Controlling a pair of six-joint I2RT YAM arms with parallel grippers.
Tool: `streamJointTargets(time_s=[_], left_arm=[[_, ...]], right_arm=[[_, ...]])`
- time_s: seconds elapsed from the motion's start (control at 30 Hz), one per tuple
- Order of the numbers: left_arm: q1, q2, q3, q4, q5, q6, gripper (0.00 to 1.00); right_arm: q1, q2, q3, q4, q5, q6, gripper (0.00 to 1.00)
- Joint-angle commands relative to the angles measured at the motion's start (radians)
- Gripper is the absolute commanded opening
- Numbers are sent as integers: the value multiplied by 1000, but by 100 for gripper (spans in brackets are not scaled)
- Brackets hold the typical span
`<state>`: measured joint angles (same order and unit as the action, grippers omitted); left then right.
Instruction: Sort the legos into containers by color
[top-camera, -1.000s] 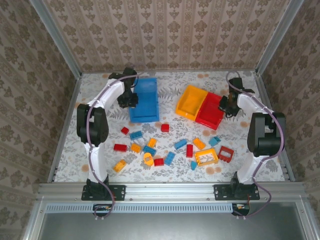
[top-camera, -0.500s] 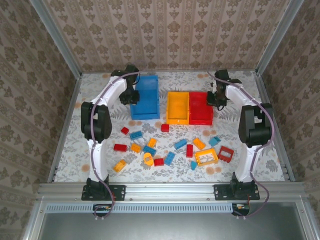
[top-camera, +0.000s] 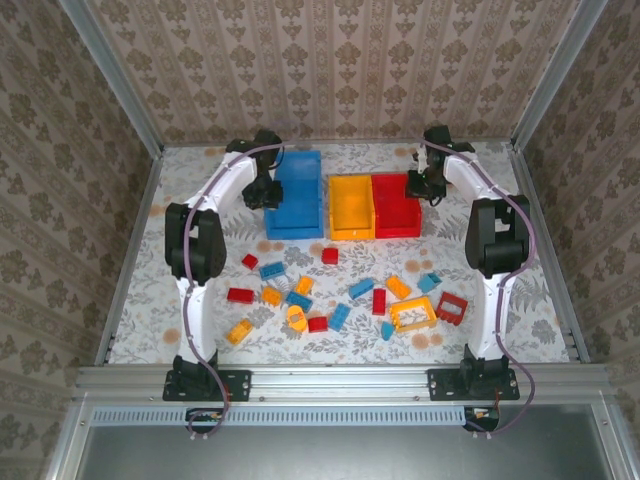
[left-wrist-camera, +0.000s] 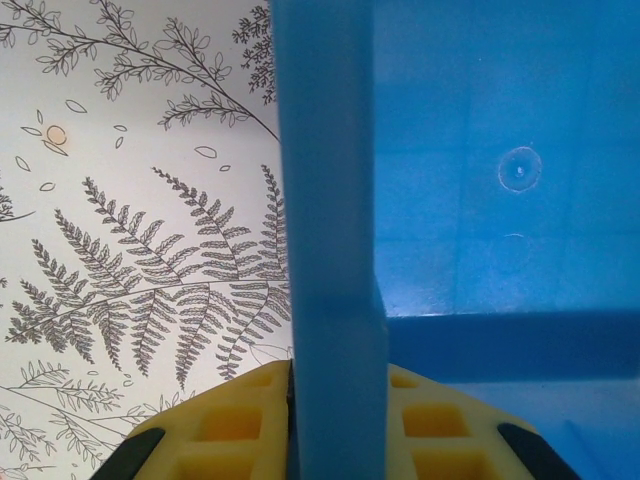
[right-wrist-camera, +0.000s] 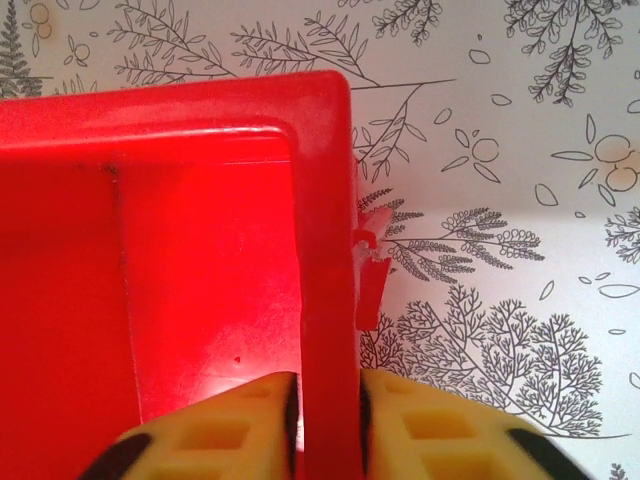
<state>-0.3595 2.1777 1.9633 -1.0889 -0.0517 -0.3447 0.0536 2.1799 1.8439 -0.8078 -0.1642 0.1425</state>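
While both arms reach to the far side of the desk (top-camera: 140, 310), the three bins stand there in a row. The blue bin (top-camera: 296, 200) is on the left, the yellow bin (top-camera: 352, 210) just beside it, and the red bin (top-camera: 397, 208) touches the yellow one's right side. All three look empty from above.

The left jaws are clamped on the blue bin's left wall, which fills the gap between them in the left wrist view. The right jaws straddle the red bin's right wall, close on both sides. Whether they pinch it or stand just off it I cannot tell.

The legos (top-camera: 361, 289) lie loose on the near half of the desk, between the bins and the arm bases, in a band whose long axis runs left to right. So every piece lies toward the bases from both jaws, and each arm would have to draw back to reach one. The yellow frame (top-camera: 413, 314) and red frame (top-camera: 451, 307) sit nearer the right arm. The red brick (top-camera: 240, 295) and the yellow piece (top-camera: 238, 332) sit nearer the left.
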Motion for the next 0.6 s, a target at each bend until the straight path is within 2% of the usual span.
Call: streamJointTargets(time_s=[0.0,0.13,0.23,0.4,0.57], left_arm=[[-4,9,8,-49,8,-14,7],[-4,-6,8,-46,9,-39,30],[-4,-32,10,-37,18,-54,40],[-4,-97,2,-15,39,-85,51],[-6,-167,-13,-8,52,-106,54]], right_arm=[[6,8,46,-51,5,-1,32],[6,-36,42,-53,14,29,44],[6,-100,17,-47,42,64,47],[5,-221,-49,-22,79,129,49],[5,-324,-133,5,84,192,50]])
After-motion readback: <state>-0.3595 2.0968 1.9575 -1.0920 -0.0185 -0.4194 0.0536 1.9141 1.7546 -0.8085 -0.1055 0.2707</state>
